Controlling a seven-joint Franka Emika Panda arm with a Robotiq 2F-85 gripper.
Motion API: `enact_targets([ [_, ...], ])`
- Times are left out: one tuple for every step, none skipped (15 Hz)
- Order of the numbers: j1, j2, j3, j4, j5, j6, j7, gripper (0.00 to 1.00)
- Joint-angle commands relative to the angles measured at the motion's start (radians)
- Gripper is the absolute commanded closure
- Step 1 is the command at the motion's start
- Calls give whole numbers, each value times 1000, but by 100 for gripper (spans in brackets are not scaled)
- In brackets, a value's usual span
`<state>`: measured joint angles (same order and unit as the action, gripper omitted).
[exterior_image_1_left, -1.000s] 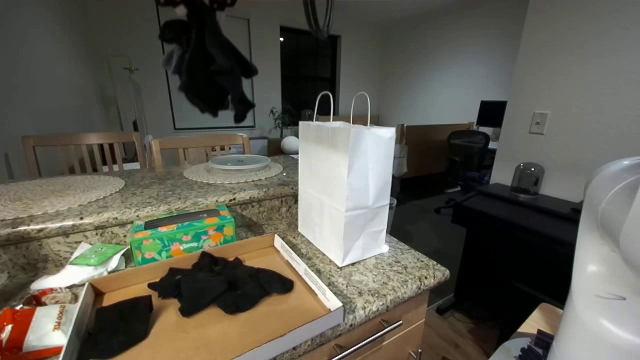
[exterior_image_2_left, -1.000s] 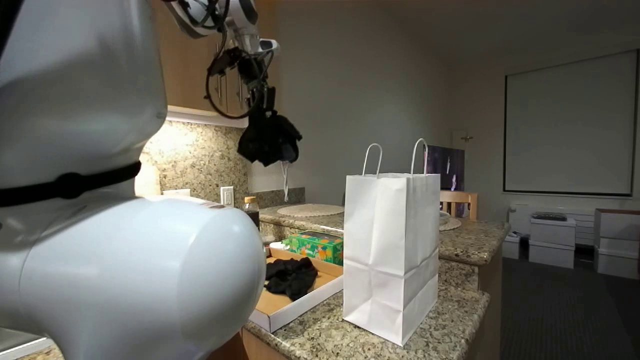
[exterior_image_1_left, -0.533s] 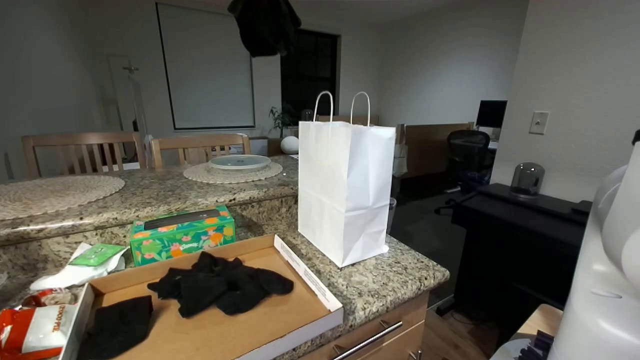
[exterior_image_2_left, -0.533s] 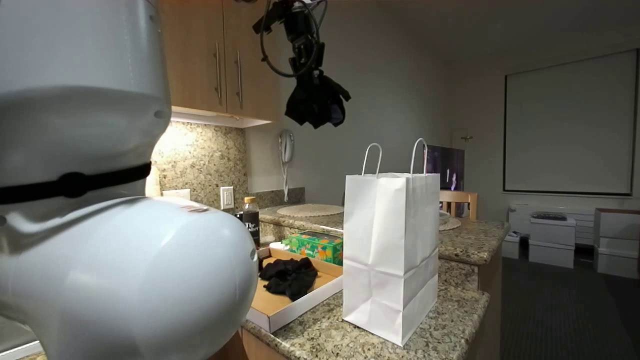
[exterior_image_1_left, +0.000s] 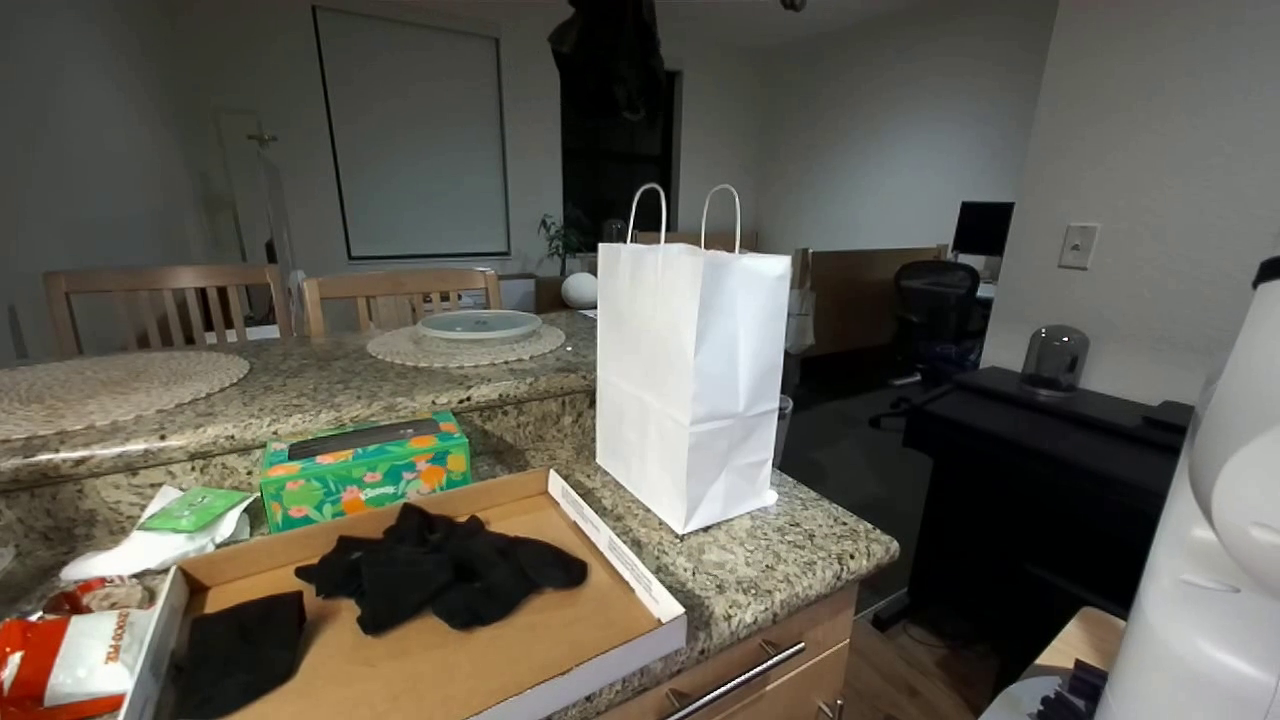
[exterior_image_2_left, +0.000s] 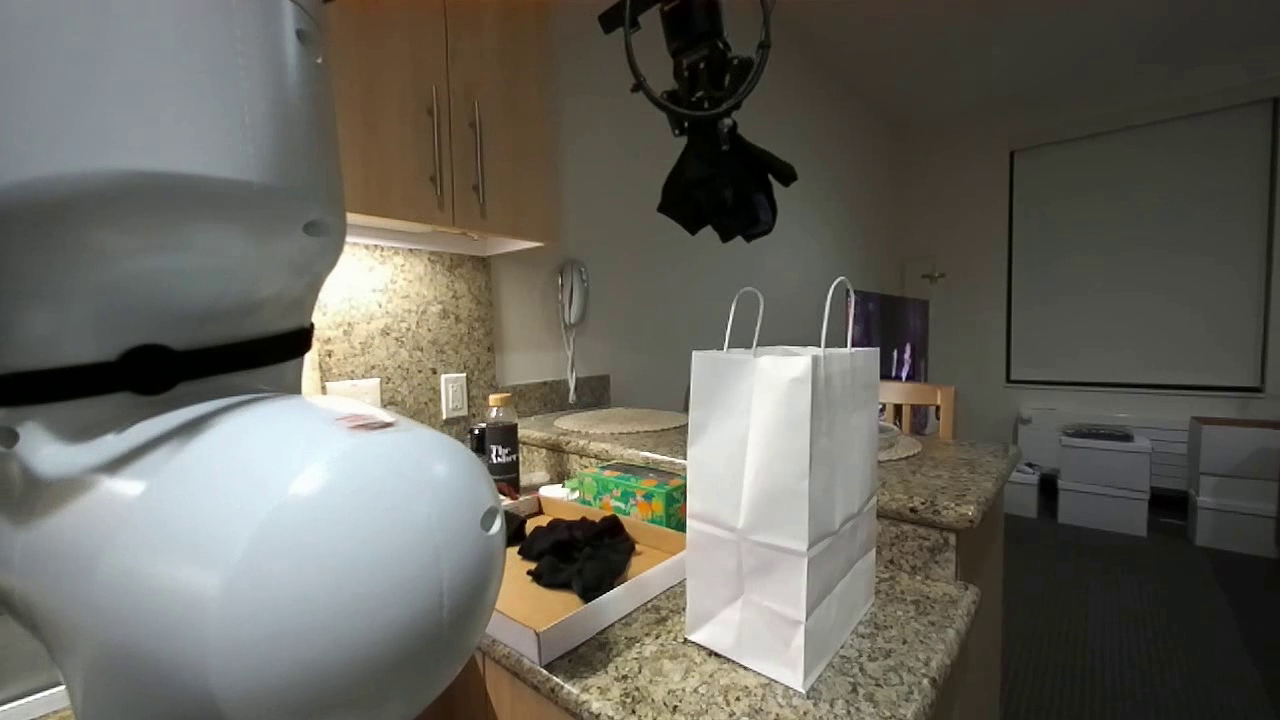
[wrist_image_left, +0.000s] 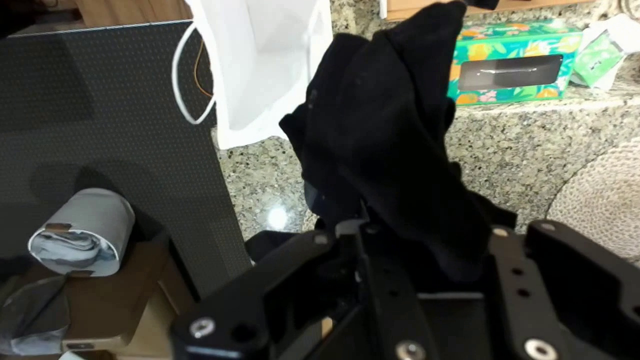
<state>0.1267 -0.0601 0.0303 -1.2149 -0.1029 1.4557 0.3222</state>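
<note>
Black cloth (wrist_image_left: 385, 140) pinched in my jaws has moved nearer the bag (exterior_image_2_left: 783, 510); this carry likely calls for centring above it.

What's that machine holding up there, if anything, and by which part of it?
Black cloth, held by its gathered upper end in the hand; the rest hangs loose below. Exactly which folds are pinched cannot be told.
</note>
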Motion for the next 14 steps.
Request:
enact_targets([
  [-51, -46, -77, -48, 53, 18, -206, 89],
  [-61, -47, -101, -54, 68, 13, -265, 89],
  [-69, -50, -122, -70, 78, 15, -320, 89],
  [-74, -57, -140, -97, 84, 21, -374, 89],
  [-78, -60, -154, -123, 91, 26, -420, 89],
  [-78, -60, -166, -153, 92, 34, -463, 90],
  [-78, -57, -176, -179, 98, 36, -501, 90],
  [-74, -42, -181, -197, 102, 27, -536, 90],
  [-72, -34, -187, -219, 108, 23, -569, 90],
  [-68, -20, -186, -233, 113, 17, -596, 90],
  [-65, -10, -183, -246, 115, 14, -619, 90],
  [-62, 1, -179, -248, 117, 9, -638, 90],
  [-98, 8, -141, -248, 121, 5, -657, 90],
  [-98, 10, -133, -244, 117, 5, -669, 90],
])
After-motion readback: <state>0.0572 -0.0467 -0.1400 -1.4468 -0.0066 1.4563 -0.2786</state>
